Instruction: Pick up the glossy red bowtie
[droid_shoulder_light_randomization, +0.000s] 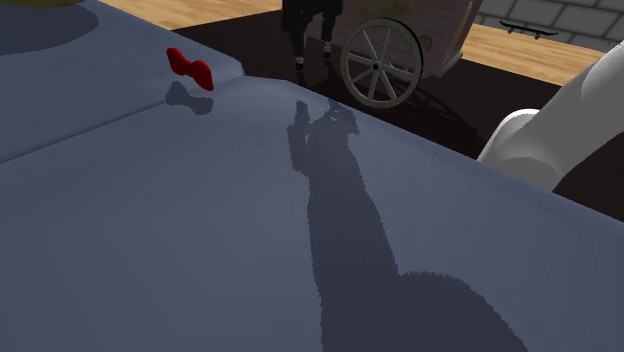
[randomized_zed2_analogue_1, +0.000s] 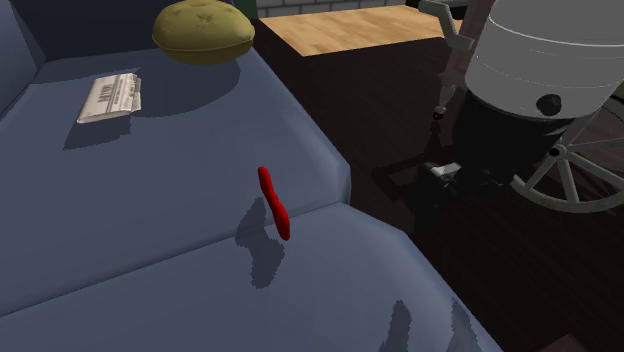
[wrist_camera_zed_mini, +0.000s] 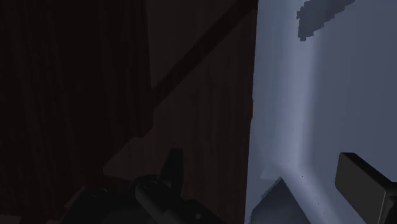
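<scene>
Item: red bowtie, on edge by a cushion seam of the grey-blue couch, far left in the shoulder view.
Gripper: jaws spread, empty, well apart from it.
Advice: travel over, straddle the thin middle, descend gently.

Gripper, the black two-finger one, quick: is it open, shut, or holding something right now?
Black two-finger gripper: open, fingers standing apart, holding nothing. The glossy red bowtie is not between them.
</scene>
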